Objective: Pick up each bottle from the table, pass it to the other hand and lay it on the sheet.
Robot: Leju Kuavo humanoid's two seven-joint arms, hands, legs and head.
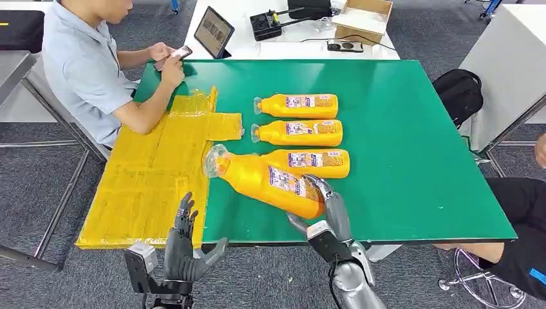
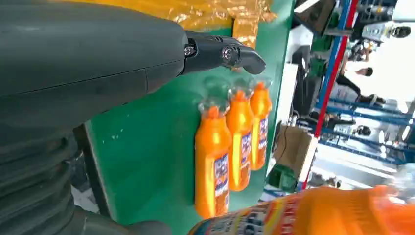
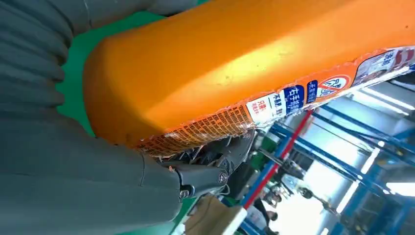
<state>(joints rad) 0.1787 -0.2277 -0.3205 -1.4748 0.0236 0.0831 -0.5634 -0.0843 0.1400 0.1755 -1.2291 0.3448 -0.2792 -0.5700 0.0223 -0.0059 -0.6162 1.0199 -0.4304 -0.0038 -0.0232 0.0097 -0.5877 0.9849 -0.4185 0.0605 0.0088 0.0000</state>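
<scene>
Right hand (image 1: pixel 325 215) grips my lifted bottle (image 1: pixel 270 180) by its base; left hand (image 1: pixel 187 248) waits open. Held so far back, it could tip and slip

Free room: the near part of the yellow sheet (image 1: pixel 145 187) lies bare, open to approach from the table's near edge, where the left hand (image 1: pixel 185 248) waits with fingers spread. Obstacles: a seated person's forearm (image 1: pixel 151 103) rests across the sheet's far corner. Three orange bottles (image 1: pixel 299 132) lie side by side mid-table, just right of the sheet, caps pointing toward it. The held bottle (image 1: pixel 267 180), gripped at its base by the right hand (image 1: pixel 325 215), slants above the green table (image 1: pixel 418 141) before the nearest lying bottle. The table's right half is open green surface.
</scene>
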